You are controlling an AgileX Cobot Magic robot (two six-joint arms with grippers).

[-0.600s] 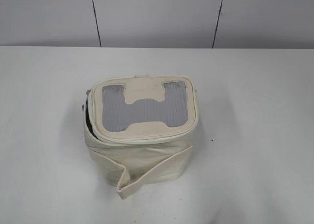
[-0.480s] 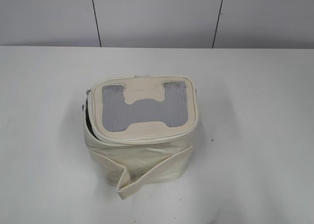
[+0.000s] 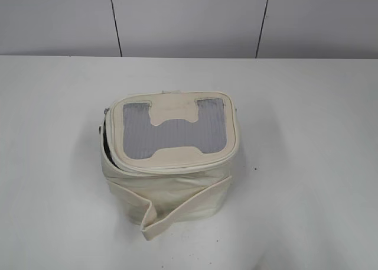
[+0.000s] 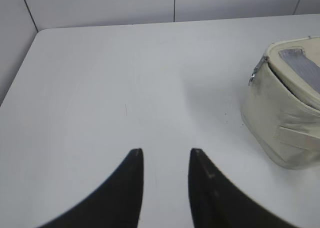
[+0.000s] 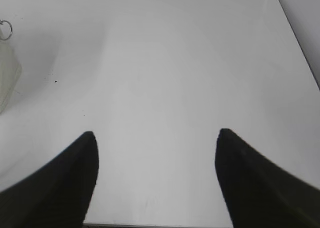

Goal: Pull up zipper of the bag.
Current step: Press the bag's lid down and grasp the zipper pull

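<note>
Comparing this moment with the exterior pictures from half a second before turns up no visible difference: the bag (image 3: 170, 161) sits at the same spot near the middle of the white table (image 3: 307, 163), its lid at the same tilt and its strap (image 3: 180, 214) folded the same way, with neither arm in that view. It is a small boxy cream-white leatherette bag whose lid carries an H-shaped grey mesh panel (image 3: 171, 134). The loose fabric strap crosses the front wall and juts out in a fold in front of the bag. Along the lid's left edge a dark gap shows between lid and body, so the zipper (image 3: 105, 141) is undone there, and a small silver pull (image 3: 100, 128) hangs at that left corner. From the left wrist, the left gripper (image 4: 165, 155) hovers over bare table with its two dark fingers a narrow gap apart, grasping nothing, the bag well off to its right with a metal pull (image 4: 256, 74) dangling at the lid's corner. From the right wrist, the right gripper (image 5: 156, 138) is spread wide and empty above the table, with a ring-ended pull (image 5: 5, 29) and a sliver of the bag at the far left edge.
</note>
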